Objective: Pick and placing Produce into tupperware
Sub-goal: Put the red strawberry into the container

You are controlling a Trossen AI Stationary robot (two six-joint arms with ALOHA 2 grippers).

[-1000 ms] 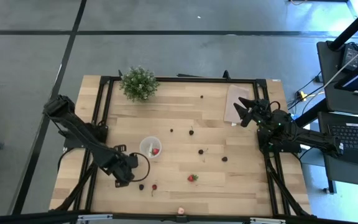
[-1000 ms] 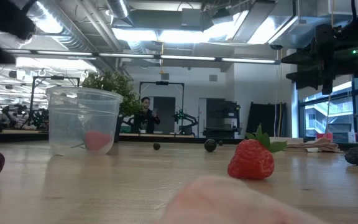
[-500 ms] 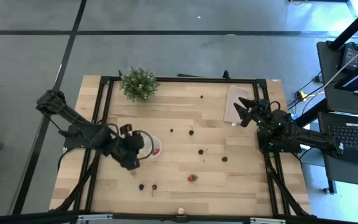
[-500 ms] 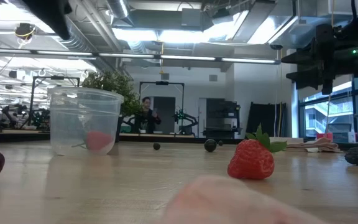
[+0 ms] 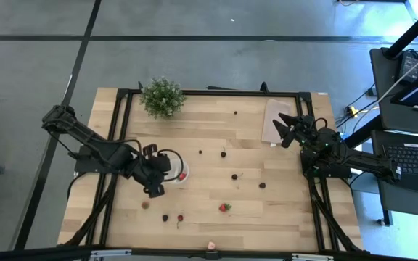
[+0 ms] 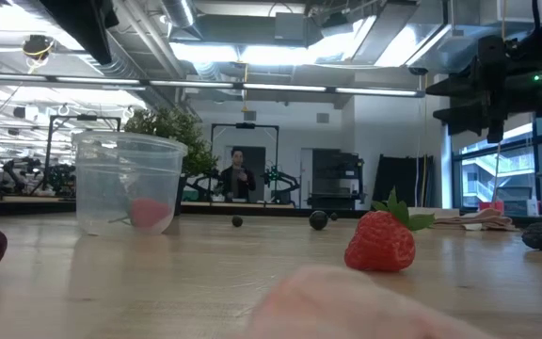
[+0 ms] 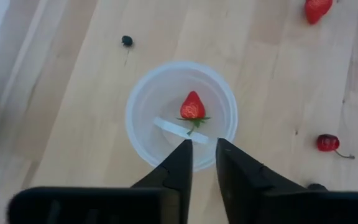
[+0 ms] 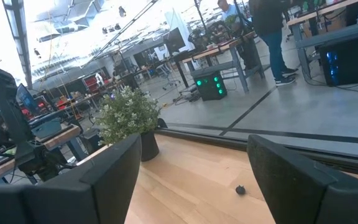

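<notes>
The tupperware point(image 5: 173, 171) point(image 7: 181, 115) is a small translucent cup standing on the wooden table, with one red strawberry point(image 7: 192, 107) in it. My left gripper point(image 5: 160, 180) point(image 7: 204, 152) hovers above the cup's near-left rim, pointing steeply down. Its fingers stand a narrow gap apart with nothing between them. Loose produce lies on the table: a strawberry point(image 5: 226, 207) point(image 6: 381, 240), dark berries point(image 5: 165, 217) point(image 5: 234, 176) and a red cherry point(image 7: 328, 142). My right gripper point(image 5: 285, 129) point(image 8: 191, 180) waits open at the far right, held level.
A bushy potted plant point(image 5: 162, 96) stands at the far left edge and a flat beige sheet point(image 5: 274, 119) lies at the far right. More berries point(image 5: 223, 154) point(image 5: 261, 185) dot the middle. One pale fruit point(image 5: 210, 246) sits at the near edge. A person point(image 6: 241, 177) stands in the room behind.
My left gripper has risen from low over the table near the near-left berries. It has gone toward the far edge to the cup, tipping to point more steeply down. The cup and the strawberry inside it have stayed put.
</notes>
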